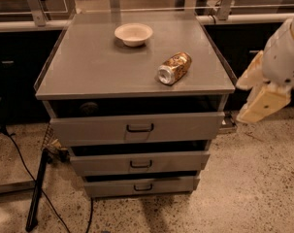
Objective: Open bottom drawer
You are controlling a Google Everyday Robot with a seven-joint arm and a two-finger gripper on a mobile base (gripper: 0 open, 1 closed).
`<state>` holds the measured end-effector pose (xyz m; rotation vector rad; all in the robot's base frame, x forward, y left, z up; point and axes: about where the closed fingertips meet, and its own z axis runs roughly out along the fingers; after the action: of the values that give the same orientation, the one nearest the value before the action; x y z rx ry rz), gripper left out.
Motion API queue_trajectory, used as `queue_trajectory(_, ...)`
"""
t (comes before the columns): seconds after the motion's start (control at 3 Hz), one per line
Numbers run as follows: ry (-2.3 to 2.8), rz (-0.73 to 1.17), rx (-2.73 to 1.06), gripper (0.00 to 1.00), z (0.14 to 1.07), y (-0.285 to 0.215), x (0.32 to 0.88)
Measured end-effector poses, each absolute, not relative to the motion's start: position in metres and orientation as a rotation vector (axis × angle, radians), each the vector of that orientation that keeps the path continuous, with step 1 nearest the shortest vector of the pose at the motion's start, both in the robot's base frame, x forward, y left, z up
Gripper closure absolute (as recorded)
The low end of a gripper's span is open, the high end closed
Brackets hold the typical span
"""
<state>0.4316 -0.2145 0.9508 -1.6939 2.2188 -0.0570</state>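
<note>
Far left on the speckled floor there's a black cable and a dark pole leaning by the grey cabinet. On top of the cabinet sit a white bowl near the back and a crushed can lying on its side toward the right front. The bottom drawer is the lowest of three fronts, right above the floor, with its small loop handle centred and a dark gap above it. The gripper hangs in the air off the cabinet's right side, a little higher than the cabinet top, touching nothing. It's at least partly open, but can't tell how far or if it's moving.
</note>
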Motion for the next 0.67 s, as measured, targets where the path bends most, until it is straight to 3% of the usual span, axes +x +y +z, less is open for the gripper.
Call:
queue_trajectory(0.33,2.242,-0.003,-1.676,0.70,0.913,-0.214,0.422)
queue_trajectory(0.67,2.282,0.054,-1.653,1.00,0.843,-0.211,0.401)
